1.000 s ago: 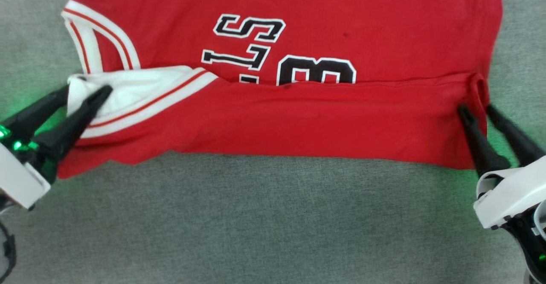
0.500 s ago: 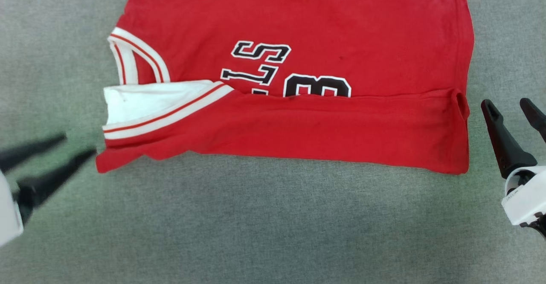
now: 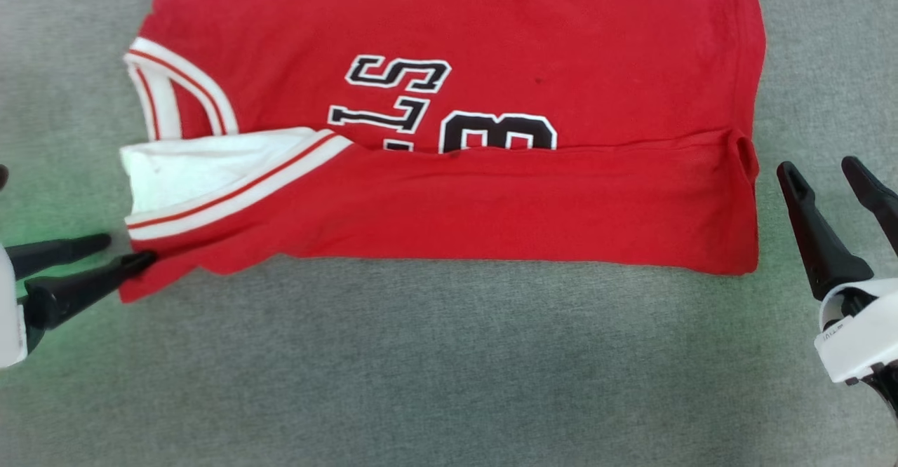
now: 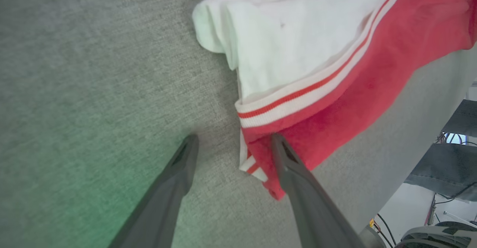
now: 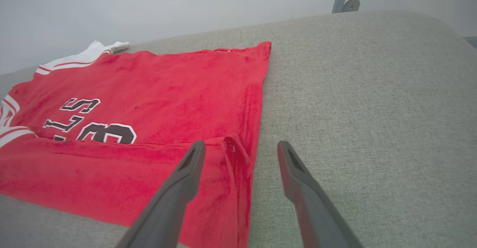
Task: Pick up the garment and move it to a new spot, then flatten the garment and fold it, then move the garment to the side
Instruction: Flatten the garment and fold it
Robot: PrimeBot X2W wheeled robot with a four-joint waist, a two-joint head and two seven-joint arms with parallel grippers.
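The garment [image 3: 456, 193] is a red shirt with a white sleeve, striped trim and black lettering, lying flat on the grey cloth surface [image 3: 449, 369], its near long edge folded up over the print. My left gripper [image 3: 126, 251] is open at the garment's near left corner, one fingertip just above the red hem; the left wrist view shows that corner [image 4: 261, 166] between and under the fingers of my left gripper [image 4: 234, 143]. My right gripper [image 3: 828, 169] stands open just right of the garment's folded right edge [image 5: 238, 166], holding nothing, and also appears as right gripper [image 5: 240, 147].
The grey padded surface extends toward me below the shirt and to the right [image 5: 372, 110]. A pale wall [image 5: 167, 6] stands behind it. The surface's edge, with dark furniture and cables [image 4: 447, 158] beyond, lies at the left wrist view's right.
The right gripper has drawn back from the garment. The right gripper opened. The left gripper moved to the near left corner. The head camera shifted.
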